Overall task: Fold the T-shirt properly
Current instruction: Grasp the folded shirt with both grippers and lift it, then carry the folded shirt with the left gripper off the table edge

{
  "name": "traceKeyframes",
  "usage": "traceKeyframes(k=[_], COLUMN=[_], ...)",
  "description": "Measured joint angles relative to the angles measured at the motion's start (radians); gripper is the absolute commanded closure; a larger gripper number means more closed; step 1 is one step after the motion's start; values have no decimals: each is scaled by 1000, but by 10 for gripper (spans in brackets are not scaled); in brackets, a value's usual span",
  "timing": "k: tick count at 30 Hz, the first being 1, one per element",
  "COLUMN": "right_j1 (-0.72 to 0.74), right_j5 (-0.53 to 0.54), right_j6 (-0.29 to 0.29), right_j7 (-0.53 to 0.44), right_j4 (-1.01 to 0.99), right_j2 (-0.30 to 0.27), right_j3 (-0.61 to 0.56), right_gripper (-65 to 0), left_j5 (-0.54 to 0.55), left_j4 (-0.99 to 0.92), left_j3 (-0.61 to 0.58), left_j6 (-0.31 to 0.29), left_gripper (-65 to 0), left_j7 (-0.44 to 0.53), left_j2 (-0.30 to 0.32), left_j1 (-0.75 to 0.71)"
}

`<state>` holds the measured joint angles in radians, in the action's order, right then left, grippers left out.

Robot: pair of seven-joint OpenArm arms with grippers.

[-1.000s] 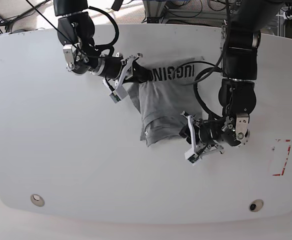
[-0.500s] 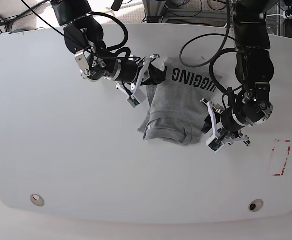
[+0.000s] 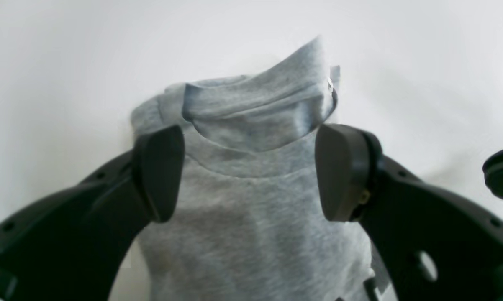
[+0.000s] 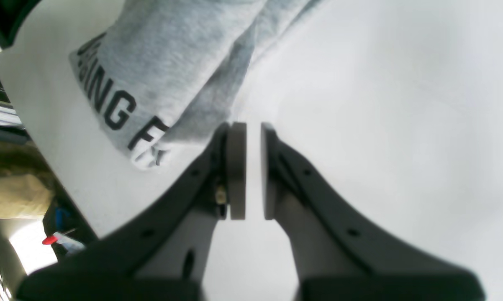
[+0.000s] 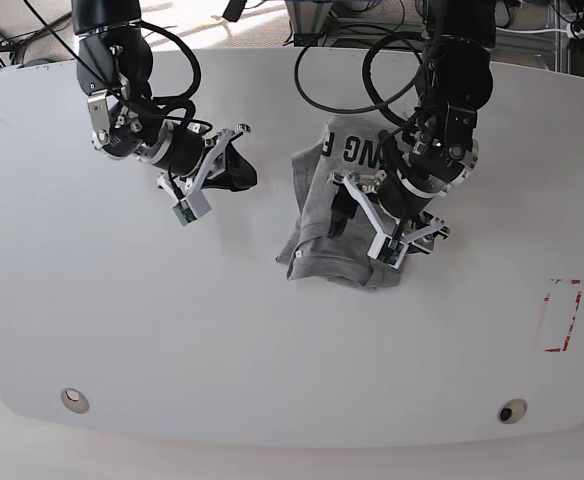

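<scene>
The grey T-shirt point(image 5: 317, 245) lies on the white table as a narrow folded bundle, black lettering showing at its far end point(image 4: 109, 104). My left gripper point(image 5: 367, 232) hovers over the bundle's right side. In the left wrist view it point(image 3: 251, 171) is open, its dark pads point(image 3: 159, 171) standing wide apart with the folded cloth point(image 3: 251, 234) beneath and between them, and neither pad pinches it. My right gripper point(image 5: 240, 175) is off to the left of the shirt, apart from it. Its pads point(image 4: 237, 167) are shut point(image 4: 253, 125) with nothing between them.
A red-marked rectangle point(image 5: 562, 315) sits near the table's right edge. Two round fittings point(image 5: 74, 400) point(image 5: 512, 411) are set near the front edge. Beyond the table's far edge point(image 4: 46, 175) lie cables and clutter.
My left gripper swung up and left over the shirt and opened, releasing the cloth. The right gripper drew away to the left. The shirt's right side now lies folded over.
</scene>
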<state>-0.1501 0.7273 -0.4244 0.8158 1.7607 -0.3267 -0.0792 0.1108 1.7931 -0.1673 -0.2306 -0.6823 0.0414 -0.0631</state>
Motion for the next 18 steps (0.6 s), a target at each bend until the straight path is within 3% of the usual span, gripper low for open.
traceKeyframes(k=[7, 8, 11, 16, 18], right_j1=[-50, -55, -85, -132, -143], right_j5=[-2, -2, 61, 119, 119], right_j6=[-25, -24, -22, -24, -24], right_j7=[6, 11, 8, 11, 6], right_j4=[3, 3, 19, 75, 85], right_j2=[2, 2, -3, -11, -23], right_j3=[125, 140, 198, 274, 292], right_gripper=[-51, -51, -51, -51, -51], left_j5=[-50, -21, 16, 46, 53], left_j4=[-265, -311, -397, -444, -452], left_j3=[-42, -42, -39, 114, 191], left_j6=[71, 64, 28, -19, -57], left_gripper=[-460, -460, -458, -458, -458], left_j7=[187, 256, 332, 348, 344], left_j2=[13, 24, 63, 107, 158], left_j1=[-22, -19, 8, 10, 6])
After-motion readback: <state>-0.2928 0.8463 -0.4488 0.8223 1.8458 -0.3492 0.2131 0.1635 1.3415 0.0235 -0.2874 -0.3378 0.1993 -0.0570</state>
